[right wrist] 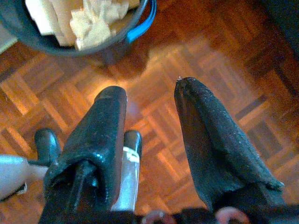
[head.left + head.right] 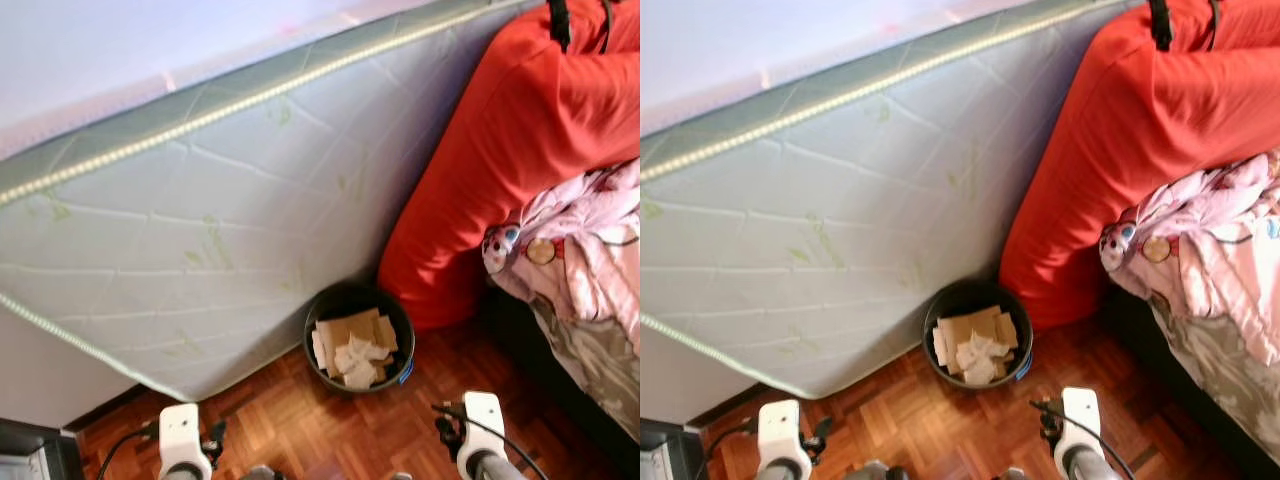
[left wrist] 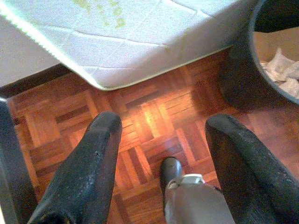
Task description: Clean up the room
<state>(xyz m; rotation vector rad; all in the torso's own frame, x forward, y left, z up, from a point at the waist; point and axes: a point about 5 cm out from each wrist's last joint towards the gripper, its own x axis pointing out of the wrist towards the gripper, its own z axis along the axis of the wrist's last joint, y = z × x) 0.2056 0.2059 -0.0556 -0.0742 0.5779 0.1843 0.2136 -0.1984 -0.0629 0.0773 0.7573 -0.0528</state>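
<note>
Both jaws gape empty: left gripper [image 3: 161, 140] and right gripper [image 1: 149, 100] hang over parquet near a black bin [image 2: 358, 337] stuffed with cardboard and crumpled paper.

Red cushion [image 2: 500, 150], black bin [image 2: 358, 300], parquet floor [image 2: 300, 420]

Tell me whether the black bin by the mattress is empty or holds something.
Holds something: the black bin stands upright with cardboard pieces and crumpled paper inside.

Both arms lowered at the frame's bottom edge, wrists level. Left gripper [image 3: 161, 128] pointing downward, fingers [image 3: 88, 163] spread, empty. Right gripper [image 1: 149, 100] likewise downward, fingers [image 1: 210, 130] parted, holding nothing.
</note>
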